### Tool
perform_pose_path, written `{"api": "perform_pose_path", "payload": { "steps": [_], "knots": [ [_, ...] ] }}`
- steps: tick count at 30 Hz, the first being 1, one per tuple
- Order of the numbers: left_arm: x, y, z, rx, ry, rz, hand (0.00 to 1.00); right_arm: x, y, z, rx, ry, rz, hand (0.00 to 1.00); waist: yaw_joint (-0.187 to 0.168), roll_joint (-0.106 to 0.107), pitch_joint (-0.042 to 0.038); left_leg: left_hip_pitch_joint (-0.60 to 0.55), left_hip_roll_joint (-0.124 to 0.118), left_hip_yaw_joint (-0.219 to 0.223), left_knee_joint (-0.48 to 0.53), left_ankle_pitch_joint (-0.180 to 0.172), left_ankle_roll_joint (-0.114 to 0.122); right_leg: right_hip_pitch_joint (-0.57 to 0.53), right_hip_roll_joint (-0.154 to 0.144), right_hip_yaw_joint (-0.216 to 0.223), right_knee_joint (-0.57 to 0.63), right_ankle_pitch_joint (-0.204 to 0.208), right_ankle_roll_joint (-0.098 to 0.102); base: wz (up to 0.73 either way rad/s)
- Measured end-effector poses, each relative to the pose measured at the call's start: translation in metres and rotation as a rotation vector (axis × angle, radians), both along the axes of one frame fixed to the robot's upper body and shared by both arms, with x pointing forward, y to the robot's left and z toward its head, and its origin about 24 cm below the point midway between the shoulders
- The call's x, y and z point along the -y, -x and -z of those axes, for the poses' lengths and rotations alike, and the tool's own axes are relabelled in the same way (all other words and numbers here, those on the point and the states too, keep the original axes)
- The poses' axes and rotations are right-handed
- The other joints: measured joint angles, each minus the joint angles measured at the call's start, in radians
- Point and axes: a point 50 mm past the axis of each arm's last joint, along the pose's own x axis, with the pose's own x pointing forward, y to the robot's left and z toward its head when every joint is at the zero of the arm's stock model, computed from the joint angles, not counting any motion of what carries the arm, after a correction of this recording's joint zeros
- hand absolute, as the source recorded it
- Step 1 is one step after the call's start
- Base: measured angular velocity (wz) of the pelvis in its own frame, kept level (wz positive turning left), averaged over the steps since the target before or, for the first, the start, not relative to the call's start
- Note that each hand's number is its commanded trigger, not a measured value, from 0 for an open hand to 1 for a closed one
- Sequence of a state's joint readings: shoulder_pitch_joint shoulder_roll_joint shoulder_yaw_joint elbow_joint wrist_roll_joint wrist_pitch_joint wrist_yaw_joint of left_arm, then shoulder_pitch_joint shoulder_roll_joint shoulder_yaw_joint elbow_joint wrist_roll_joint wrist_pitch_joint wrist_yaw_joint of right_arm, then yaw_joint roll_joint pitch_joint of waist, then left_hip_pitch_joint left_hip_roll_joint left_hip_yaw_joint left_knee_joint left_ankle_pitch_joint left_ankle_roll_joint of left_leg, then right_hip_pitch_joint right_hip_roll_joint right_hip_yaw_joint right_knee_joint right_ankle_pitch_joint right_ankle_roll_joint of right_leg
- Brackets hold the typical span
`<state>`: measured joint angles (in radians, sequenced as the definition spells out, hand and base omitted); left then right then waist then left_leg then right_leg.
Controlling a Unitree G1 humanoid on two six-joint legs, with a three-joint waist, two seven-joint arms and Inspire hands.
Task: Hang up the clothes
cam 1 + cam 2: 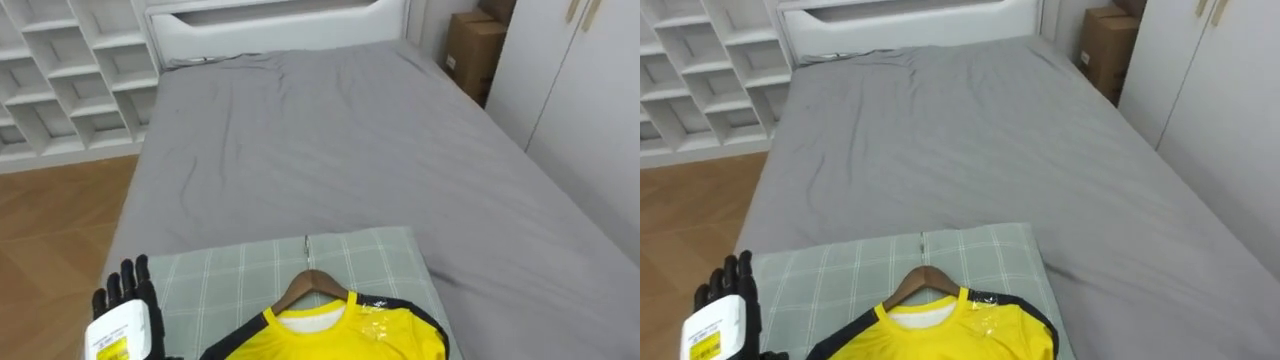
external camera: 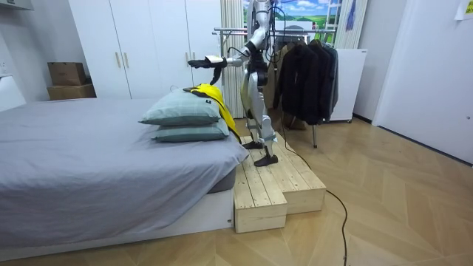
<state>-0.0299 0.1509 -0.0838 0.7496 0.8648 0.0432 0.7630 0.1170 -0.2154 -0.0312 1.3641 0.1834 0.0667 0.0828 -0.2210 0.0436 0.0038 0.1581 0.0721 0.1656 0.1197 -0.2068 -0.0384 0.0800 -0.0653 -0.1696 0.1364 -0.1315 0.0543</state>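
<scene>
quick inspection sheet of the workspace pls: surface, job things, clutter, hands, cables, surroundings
surface: grey bed, sheet lightly wrinkled, checked pillow at the near end
job's things: yellow shirt on a wooden hanger, lying on the pillow
clutter: nothing seen
hands: left hand raised beside the pillow, fingers straight, holding nothing
cables: black cable on the floor by the platform
surroundings: white shelves, cardboard boxes, wardrobe; dark coats hang behind the robot, which stands on a wooden platform

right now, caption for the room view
Robot on a wooden platform by the bed, left hand out, yellow shirt on the pillows
</scene>
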Motion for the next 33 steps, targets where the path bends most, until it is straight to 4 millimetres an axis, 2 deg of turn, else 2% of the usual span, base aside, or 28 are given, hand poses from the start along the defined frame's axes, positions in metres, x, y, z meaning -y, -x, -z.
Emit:
{"api": "perform_pose_path", "payload": {
  "steps": [8,15,21,28,33],
  "knots": [
    [0.000,-0.001,0.001,-0.028,0.012,0.009,0.00,-0.008,0.017,0.002,-0.111,-0.023,-0.107,0.00,-0.012,-0.007,0.0029,0.010,0.000,0.024,0.000,0.000,0.000,-0.016,0.001,0.029,0.017,0.000,0.000,-0.10],
    [0.002,-0.007,-0.001,-0.038,0.023,0.026,0.00,-0.008,0.017,0.002,-0.147,-0.032,-0.203,0.00,-0.030,-0.017,0.0079,0.005,0.000,0.032,-0.001,0.000,0.000,-0.030,0.002,0.038,0.037,-0.001,-0.001,-0.03],
    [0.006,-0.008,0.000,-0.059,0.029,0.053,0.00,-0.008,0.014,0.002,-0.153,-0.028,-0.275,0.00,-0.040,-0.017,0.0066,0.012,0.004,0.047,-0.002,0.000,0.000,-0.031,0.007,0.052,0.039,0.002,-0.004,-0.07],
    [0.012,-0.008,0.004,-0.105,0.033,0.079,0.00,-0.008,0.013,0.002,-0.157,-0.029,-0.284,0.00,-0.048,-0.018,0.0073,0.021,0.004,0.062,-0.006,0.000,0.000,-0.038,0.009,0.068,0.051,0.001,-0.005,-0.07],
    [0.016,-0.002,0.014,-0.185,0.033,0.089,0.00,-0.008,0.016,0.002,-0.175,-0.029,-0.273,0.00,-0.055,-0.022,0.0056,0.025,0.007,0.078,-0.010,0.000,0.000,-0.045,0.016,0.089,0.053,0.003,-0.007,-0.11]
  ]
}}
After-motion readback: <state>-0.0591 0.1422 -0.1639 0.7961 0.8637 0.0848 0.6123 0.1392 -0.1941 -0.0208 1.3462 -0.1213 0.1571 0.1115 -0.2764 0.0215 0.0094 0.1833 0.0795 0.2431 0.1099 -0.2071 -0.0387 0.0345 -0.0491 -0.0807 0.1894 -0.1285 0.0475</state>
